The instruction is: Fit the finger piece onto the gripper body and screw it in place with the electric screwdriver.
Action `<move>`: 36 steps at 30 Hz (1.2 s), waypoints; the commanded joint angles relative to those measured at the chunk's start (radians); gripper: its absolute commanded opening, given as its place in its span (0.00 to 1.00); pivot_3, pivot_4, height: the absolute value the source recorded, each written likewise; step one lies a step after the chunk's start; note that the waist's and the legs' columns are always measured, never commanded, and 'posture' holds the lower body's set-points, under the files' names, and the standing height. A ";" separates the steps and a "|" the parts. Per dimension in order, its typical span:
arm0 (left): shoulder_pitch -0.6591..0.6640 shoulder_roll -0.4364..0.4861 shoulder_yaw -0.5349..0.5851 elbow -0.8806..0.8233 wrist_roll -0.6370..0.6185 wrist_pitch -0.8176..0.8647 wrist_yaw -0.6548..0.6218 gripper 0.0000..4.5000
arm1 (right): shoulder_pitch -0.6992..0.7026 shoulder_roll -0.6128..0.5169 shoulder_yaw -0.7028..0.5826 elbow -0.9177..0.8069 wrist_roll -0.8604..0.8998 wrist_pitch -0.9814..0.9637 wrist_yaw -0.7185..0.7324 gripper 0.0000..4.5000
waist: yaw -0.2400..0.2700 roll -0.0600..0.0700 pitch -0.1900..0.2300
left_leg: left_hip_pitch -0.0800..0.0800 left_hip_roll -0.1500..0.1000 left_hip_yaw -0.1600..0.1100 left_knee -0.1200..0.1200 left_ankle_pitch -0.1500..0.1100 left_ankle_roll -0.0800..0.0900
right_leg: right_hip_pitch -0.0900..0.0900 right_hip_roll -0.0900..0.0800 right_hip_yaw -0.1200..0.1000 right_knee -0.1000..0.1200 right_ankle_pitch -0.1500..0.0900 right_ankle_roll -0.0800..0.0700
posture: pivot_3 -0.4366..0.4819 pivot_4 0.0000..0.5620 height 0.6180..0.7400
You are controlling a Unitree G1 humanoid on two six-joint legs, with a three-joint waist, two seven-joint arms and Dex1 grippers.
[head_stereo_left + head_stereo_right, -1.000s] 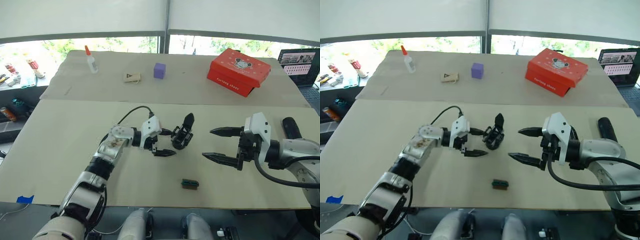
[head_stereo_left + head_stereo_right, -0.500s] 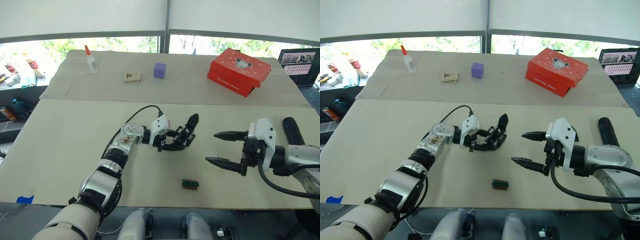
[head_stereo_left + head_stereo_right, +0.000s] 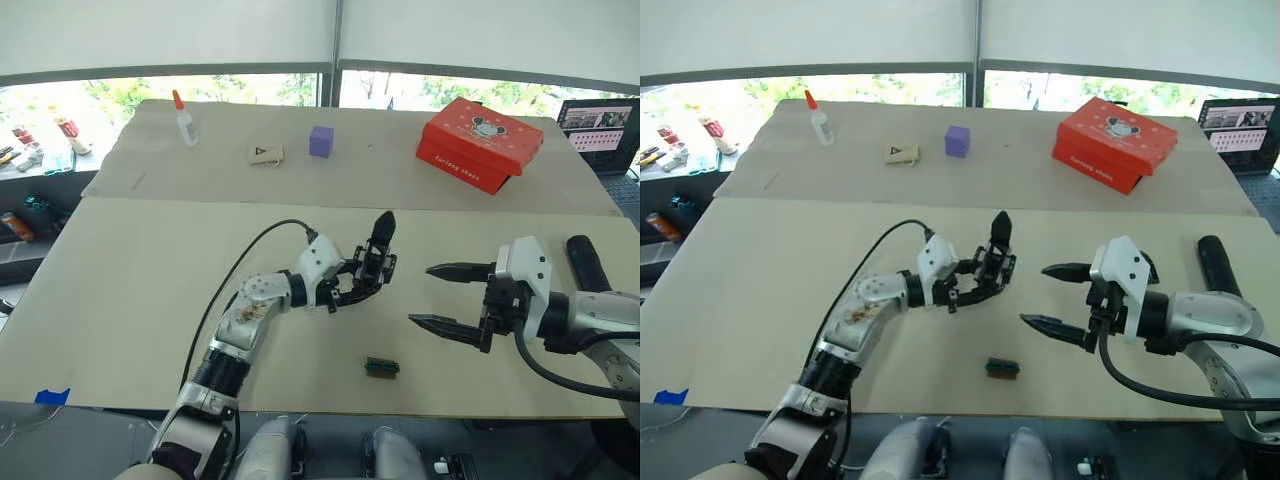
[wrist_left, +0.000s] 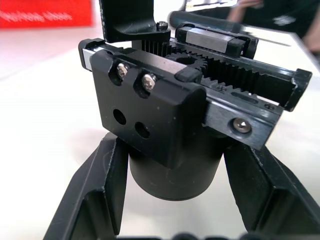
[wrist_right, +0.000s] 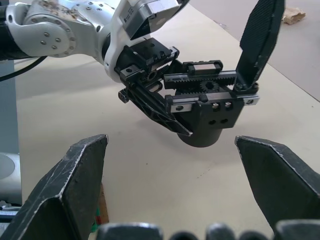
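The gripper body [image 3: 372, 262] is held upright just above the near table, a black geared assembly on a round base with one pointed finger sticking up. My left gripper [image 3: 352, 282] is shut on its round base [image 4: 172, 175], one finger on each side. My right gripper [image 3: 421, 295] hangs open a little to the right of it, tips pointing at the gripper body [image 5: 210, 112], with nothing between them. The electric screwdriver [image 3: 585, 258], a thick black cylinder, lies at the far right, partly hidden behind my right arm. The finger piece is out of view.
A small green-and-dark block [image 3: 381, 368] lies near the front edge. On the far table stand a red box [image 3: 478, 143], a purple cube [image 3: 320, 141], a tan card [image 3: 264, 154] and a glue bottle [image 3: 184, 120]. A laptop [image 3: 600, 128] sits at the back right.
My left gripper went from open beside the gripper body to shut on its base, then rose a little. The right gripper drew back slightly to the right.
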 commanded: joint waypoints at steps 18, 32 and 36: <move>0.091 -0.063 0.008 -0.067 -0.019 -0.008 0.193 1.00 | -0.029 -0.017 -0.002 0.018 -0.014 -0.009 0.034 1.00 | 0.001 0.000 0.000 | 0.000 0.000 0.000 0.000 0.000 0.000 | 0.000 0.000 0.000 -0.001 0.000 0.000 | 0.48 0.27 1.00; -0.015 0.231 0.038 -0.068 -0.105 -0.150 -0.149 1.00 | -0.057 -0.009 0.005 0.072 -0.039 -0.026 0.052 1.00 | 0.001 0.001 0.000 | 0.000 0.000 0.001 0.000 0.000 0.000 | 0.000 0.000 0.000 0.000 0.000 0.000 | 0.48 0.27 1.00; -0.087 0.336 0.080 -0.071 -0.226 -0.092 -0.350 1.00 | -0.079 -0.015 0.007 0.105 -0.050 -0.036 0.069 1.00 | -0.002 0.001 0.000 | 0.000 0.000 0.001 0.000 0.000 0.000 | 0.000 0.000 -0.001 0.000 0.000 0.000 | 0.48 0.27 1.00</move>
